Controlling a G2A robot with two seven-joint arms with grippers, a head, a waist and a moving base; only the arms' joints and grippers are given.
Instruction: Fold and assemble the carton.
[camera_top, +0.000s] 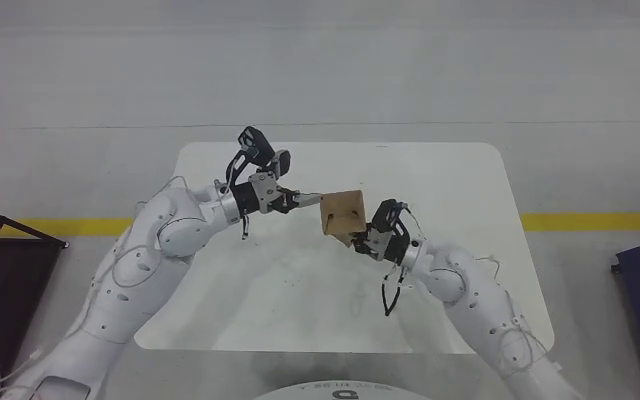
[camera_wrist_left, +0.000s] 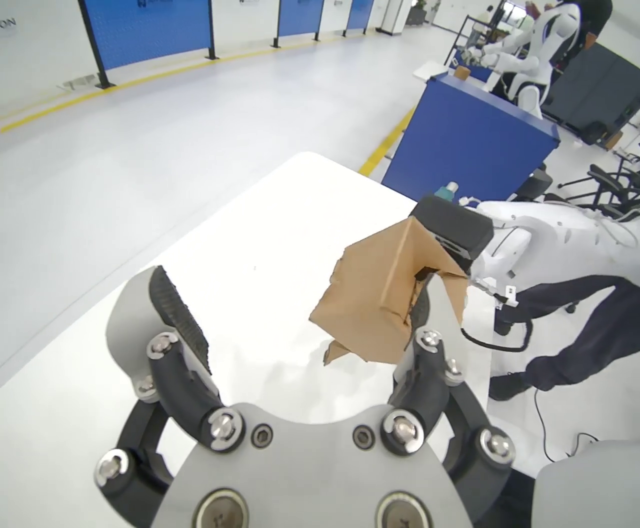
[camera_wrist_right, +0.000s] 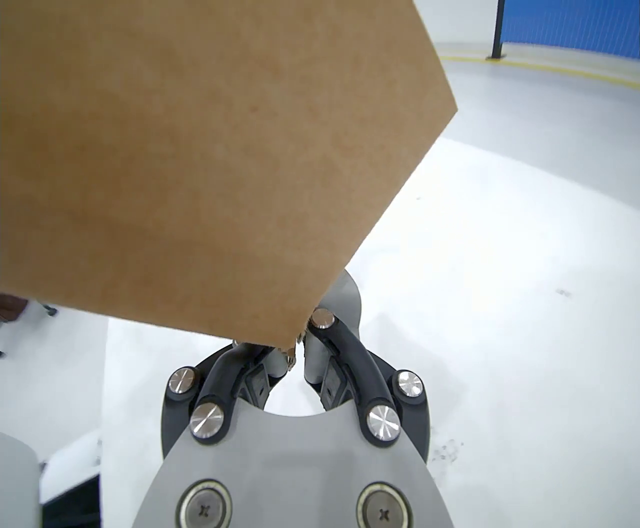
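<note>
A small brown carton (camera_top: 343, 214) is held tilted above the middle of the white table (camera_top: 470, 190). My right gripper (camera_top: 362, 241) comes at it from the near right. In the right wrist view the right gripper (camera_wrist_right: 298, 345) is shut on the carton's (camera_wrist_right: 200, 160) lower corner, and the carton's flat side hides the fingertips. My left gripper (camera_top: 308, 200) is at the carton's left side and open wide. In the left wrist view one left finger (camera_wrist_left: 431, 300) rests at a gap in the carton's (camera_wrist_left: 370, 295) folded end. The other finger (camera_wrist_left: 175, 312) stands free over the table.
Bare tabletop (camera_wrist_left: 240, 250) lies all around the carton. A blue partition (camera_wrist_left: 470, 145) stands just off the table's right side, with office chairs (camera_wrist_left: 615, 180) behind it. A dark frame (camera_top: 20, 270) stands on the floor to the left of the table.
</note>
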